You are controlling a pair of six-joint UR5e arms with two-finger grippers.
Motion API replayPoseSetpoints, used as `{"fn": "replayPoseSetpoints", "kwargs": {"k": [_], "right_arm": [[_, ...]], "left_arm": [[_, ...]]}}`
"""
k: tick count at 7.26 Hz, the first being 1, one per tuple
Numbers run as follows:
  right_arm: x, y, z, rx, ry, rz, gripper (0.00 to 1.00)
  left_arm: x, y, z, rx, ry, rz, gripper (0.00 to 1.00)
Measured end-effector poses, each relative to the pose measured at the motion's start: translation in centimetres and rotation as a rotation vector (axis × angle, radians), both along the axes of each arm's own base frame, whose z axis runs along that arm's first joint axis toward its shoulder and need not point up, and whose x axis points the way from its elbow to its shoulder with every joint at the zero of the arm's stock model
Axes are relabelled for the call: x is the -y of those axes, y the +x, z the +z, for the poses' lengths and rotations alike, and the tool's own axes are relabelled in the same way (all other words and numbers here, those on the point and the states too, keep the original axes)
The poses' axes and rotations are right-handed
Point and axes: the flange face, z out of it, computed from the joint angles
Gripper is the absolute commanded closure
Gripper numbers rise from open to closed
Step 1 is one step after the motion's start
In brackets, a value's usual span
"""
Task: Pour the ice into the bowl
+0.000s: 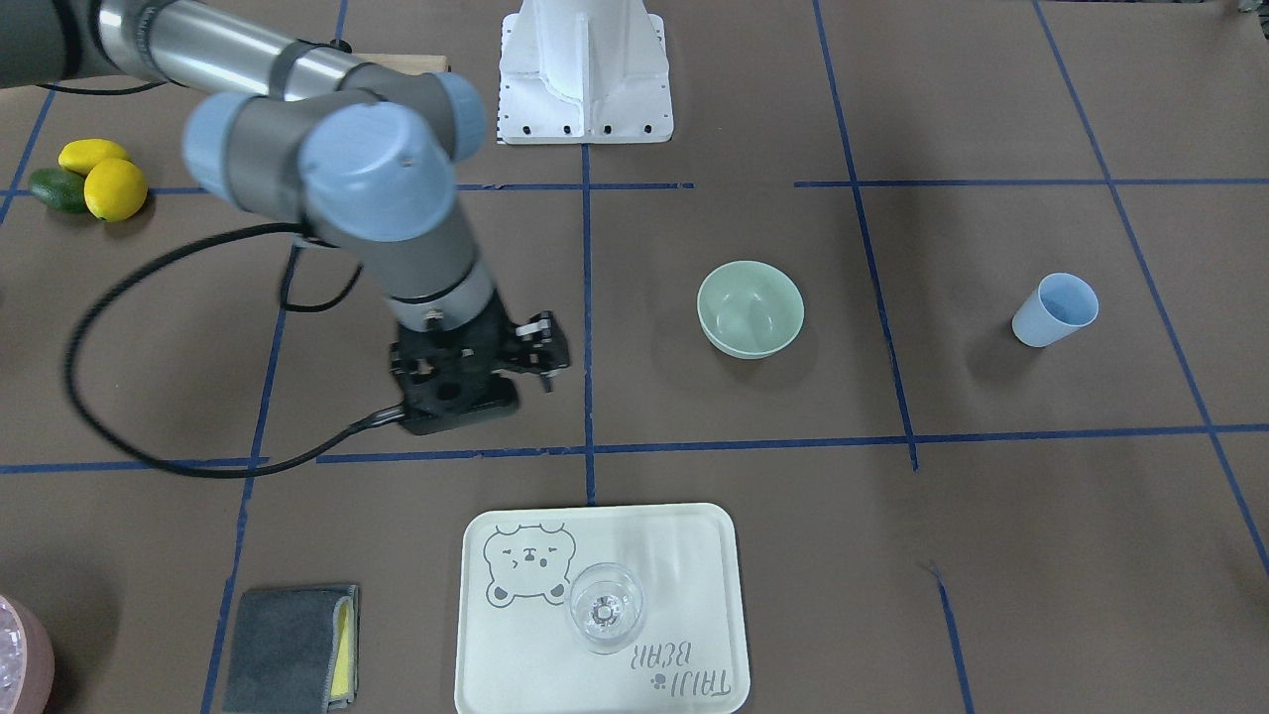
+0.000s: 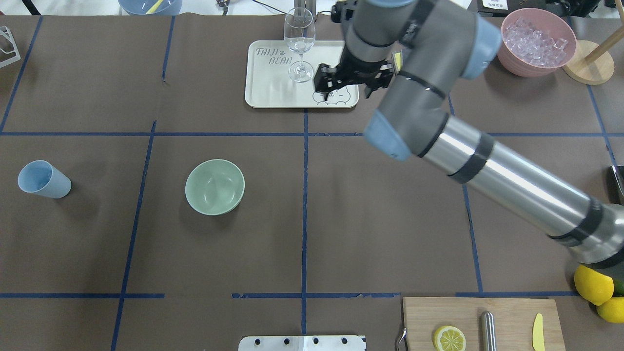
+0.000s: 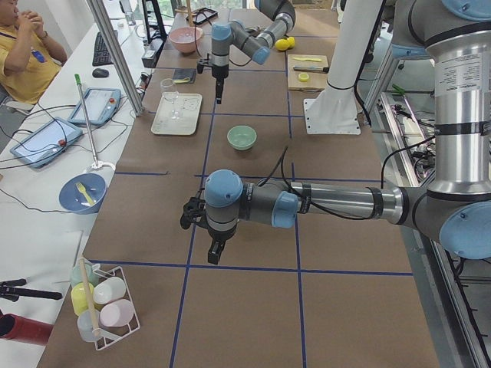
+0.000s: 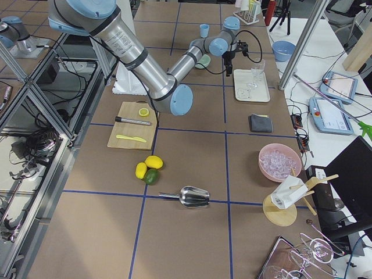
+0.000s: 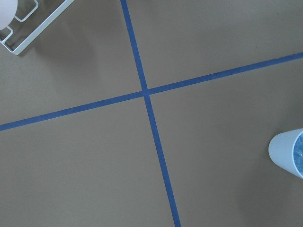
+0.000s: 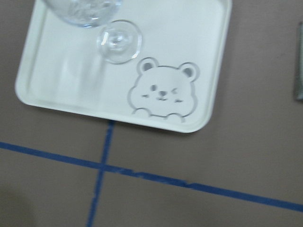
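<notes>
Right gripper [image 2: 350, 87]: hangs pointing down over the near corner of the tray [image 2: 263, 95]. Its jaws look parted and it holds nothing.
Left gripper [image 3: 215, 249]: shows only in the side view from the left, high over the table [image 2: 390, 219] at the robot's left end, past the cup [image 2: 44, 179]. I cannot tell how wide it stands, and nothing shows in it.
Ice [image 2: 534, 41]: heaped in the pink bowl [image 2: 521, 70] at the table's far edge, on the robot's right.
Bowl [image 2: 215, 186]: upright and empty in the left half of the table. It lies well apart from the ice, roughly between the two grippers along the table.
Scoop [image 4: 192, 196]: lies on the table at the right end, near the pink bowl. Its long axis runs across the table, handle towards the robot's side.
Key relation: the ice lies to the right gripper's own right and a little further out, with the bowl off the opposite way.
Nearer arm: the right one, by a wide margin. The left is at the other end of the table.
Step in hand: probably the reach for the ice, with nothing yet picked up.
</notes>
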Motion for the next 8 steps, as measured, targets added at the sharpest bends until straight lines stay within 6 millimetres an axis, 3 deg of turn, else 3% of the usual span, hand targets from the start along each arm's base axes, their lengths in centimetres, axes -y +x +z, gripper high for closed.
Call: {"fn": "replayPoseSetpoints", "kwargs": {"k": [3,5,7,8], "right_arm": [[2.8,22.2,16.7,-0.096,0.139,-0.111,0.00],[0.9,33.9,27.1,-0.170,0.148,-0.160,0.00],[-3.5,41.8,35.3,-0.196,0.079,-0.143,0.00],[-5.2,44.0,37.6,-0.199,0.053,-0.129,0.00]], "left_arm": [[1.9,0.0,-1.8,-0.004,0.033,-0.001,0.00],[1.6,0.0,-1.2,-0.005,0.023,0.000,0.00],[2.0,0.0,-2.4,-0.004,0.056,-0.003,0.00],[3.0,0.0,-4.0,-0.005,0.130,-0.004,0.00]]}}
